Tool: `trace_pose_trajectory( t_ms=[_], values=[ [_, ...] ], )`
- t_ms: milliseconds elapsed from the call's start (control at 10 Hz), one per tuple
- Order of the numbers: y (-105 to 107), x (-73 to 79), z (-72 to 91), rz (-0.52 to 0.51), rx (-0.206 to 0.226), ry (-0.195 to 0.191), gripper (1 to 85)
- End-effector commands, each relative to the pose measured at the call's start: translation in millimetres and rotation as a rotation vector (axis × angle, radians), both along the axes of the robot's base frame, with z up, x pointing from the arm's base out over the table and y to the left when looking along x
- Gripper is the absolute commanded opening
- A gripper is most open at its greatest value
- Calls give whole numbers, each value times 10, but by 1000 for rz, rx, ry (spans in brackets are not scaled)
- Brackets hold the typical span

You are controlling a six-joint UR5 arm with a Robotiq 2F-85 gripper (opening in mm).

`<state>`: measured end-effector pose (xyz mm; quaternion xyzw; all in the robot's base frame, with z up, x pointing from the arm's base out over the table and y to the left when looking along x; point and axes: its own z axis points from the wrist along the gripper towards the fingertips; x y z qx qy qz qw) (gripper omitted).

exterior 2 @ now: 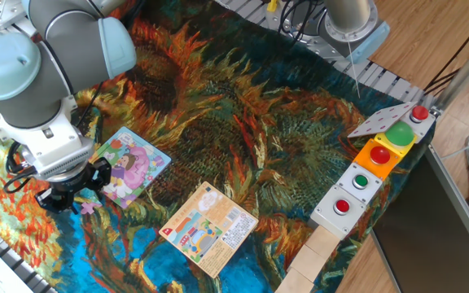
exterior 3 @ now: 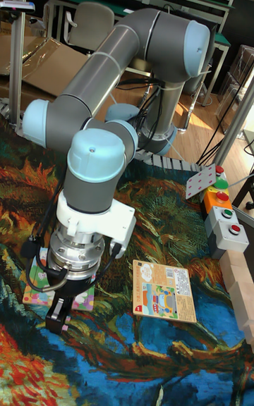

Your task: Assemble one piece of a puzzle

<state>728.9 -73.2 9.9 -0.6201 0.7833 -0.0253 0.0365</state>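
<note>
The piece point(exterior 2: 88, 207) is a small pink jigsaw bit lying flat on the painted cloth, just off the lower left corner of the puzzle point(exterior 2: 130, 165). The puzzle is a square cartoon board with a light-blue edge and a girl in purple. My gripper point(exterior 2: 70, 189) hangs over that corner, its dark fingers spread and nothing between them, with the piece just to its lower right. In the tall fixed view the gripper point(exterior 3: 62, 314) covers most of the puzzle point(exterior 3: 37, 287), and the piece is partly hidden there.
An orange-peach printed card point(exterior 2: 211, 228) lies right of the puzzle. A button box point(exterior 2: 374, 175) with red and green buttons stands at the right edge, with wooden blocks point(exterior 2: 316, 256) below it. The arm's big grey body point(exterior 2: 47, 65) looms over the left side.
</note>
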Motion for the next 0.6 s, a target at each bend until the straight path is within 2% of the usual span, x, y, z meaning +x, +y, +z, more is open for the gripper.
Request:
trace_pose_trajectory(
  t_ms=[0, 500],
  values=[
    [46, 33, 9, -10, 24, -1, 483],
    [59, 18, -29, -4, 42, 11, 473]
  ],
)
